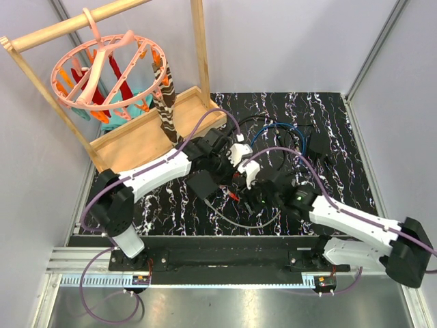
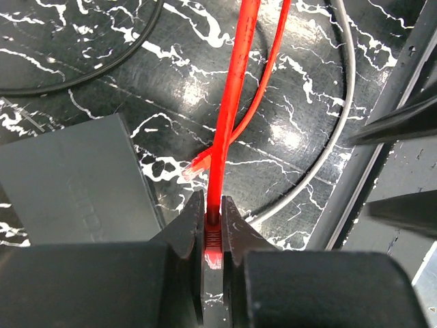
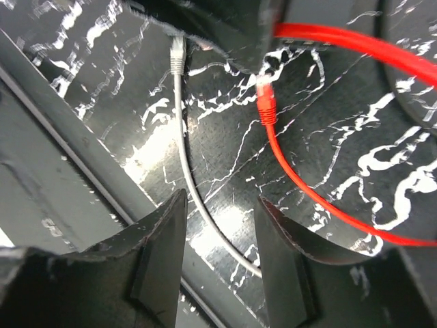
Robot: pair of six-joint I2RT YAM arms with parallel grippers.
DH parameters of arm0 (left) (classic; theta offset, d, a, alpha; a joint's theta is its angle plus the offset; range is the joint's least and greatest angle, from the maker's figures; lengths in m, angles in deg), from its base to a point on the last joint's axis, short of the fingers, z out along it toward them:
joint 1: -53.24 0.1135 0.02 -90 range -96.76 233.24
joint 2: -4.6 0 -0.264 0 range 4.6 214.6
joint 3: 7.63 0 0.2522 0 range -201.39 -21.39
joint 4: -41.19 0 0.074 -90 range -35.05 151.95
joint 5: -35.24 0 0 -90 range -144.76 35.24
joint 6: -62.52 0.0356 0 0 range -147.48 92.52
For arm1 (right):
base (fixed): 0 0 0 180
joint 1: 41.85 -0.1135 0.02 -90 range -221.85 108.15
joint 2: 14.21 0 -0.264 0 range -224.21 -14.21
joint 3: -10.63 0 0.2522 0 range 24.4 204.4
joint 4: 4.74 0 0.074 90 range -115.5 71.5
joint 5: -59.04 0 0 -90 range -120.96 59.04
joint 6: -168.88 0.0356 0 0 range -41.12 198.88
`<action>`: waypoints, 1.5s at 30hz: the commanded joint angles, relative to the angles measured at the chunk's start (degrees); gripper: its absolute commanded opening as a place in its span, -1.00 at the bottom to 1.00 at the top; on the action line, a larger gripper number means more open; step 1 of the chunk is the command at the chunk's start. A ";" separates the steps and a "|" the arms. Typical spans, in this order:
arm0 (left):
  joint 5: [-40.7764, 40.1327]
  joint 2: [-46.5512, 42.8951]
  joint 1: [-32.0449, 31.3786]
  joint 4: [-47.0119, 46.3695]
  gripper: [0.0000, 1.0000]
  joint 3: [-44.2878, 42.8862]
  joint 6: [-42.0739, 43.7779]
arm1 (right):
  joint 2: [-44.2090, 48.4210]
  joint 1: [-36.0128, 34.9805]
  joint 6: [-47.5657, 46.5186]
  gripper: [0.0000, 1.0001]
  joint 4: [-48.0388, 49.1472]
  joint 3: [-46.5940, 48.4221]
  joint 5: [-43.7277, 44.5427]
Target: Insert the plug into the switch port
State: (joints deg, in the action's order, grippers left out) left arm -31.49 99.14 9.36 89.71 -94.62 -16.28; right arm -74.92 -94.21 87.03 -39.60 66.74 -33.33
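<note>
Left wrist cam: the flat black box (image 2: 68,184) just left of my left gripper (image 2: 213,225) gets chopped off by the frame edge, and I can't tell which side has the sockets. The red cable (image 2: 235,82) disappears between the fingers. Right wrist cam: the gray cable (image 3: 184,157) slips behind a finger of the right gripper (image 3: 220,205), and the dark shape (image 3: 225,31) ahead is too blurry to identify.

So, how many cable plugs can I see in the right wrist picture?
2. The gray plug lies at the top left. The red plug lies right of it, near the top middle, at the end of the red cable. Other plugs may be hidden.
</note>
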 commanded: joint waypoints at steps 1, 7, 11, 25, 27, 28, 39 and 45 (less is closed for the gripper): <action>2.75 1.43 0.63 0.13 -1.00 -2.88 1.63 | -3.62 -1.61 -1.46 0.02 9.67 -1.56 2.02; 3.89 3.28 1.25 0.83 -1.00 -3.76 1.19 | -11.61 -2.75 -1.20 0.04 18.46 -3.32 9.30; 4.68 4.42 1.51 1.01 -1.00 -4.20 0.93 | -15.13 -3.10 -1.02 0.08 25.83 -5.43 13.44; 4.51 8.90 3.01 1.89 -1.00 -6.49 1.45 | -21.13 -3.19 0.29 0.01 32.36 -8.95 9.58; 3.37 9.52 3.18 1.89 -1.00 -6.66 2.07 | -18.24 -3.19 0.56 0.02 29.55 -8.86 9.23; 3.10 9.96 3.27 1.97 -1.00 -6.66 2.42 | -17.26 -3.19 0.56 0.02 27.45 -8.77 9.05; 0.03 13.03 4.06 1.89 -1.00 -9.82 3.39 | -13.72 -3.28 2.32 0.03 18.64 -7.63 0.53; -1.03 15.23 4.41 1.89 -1.00 -12.81 4.00 | -18.74 -4.06 2.67 -0.10 19.26 -6.84 -0.79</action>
State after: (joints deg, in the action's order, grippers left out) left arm -31.25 113.43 13.27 93.40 -103.56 -13.74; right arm -91.42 -97.24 89.08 -19.67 58.04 -31.71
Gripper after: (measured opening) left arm 0.072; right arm 0.458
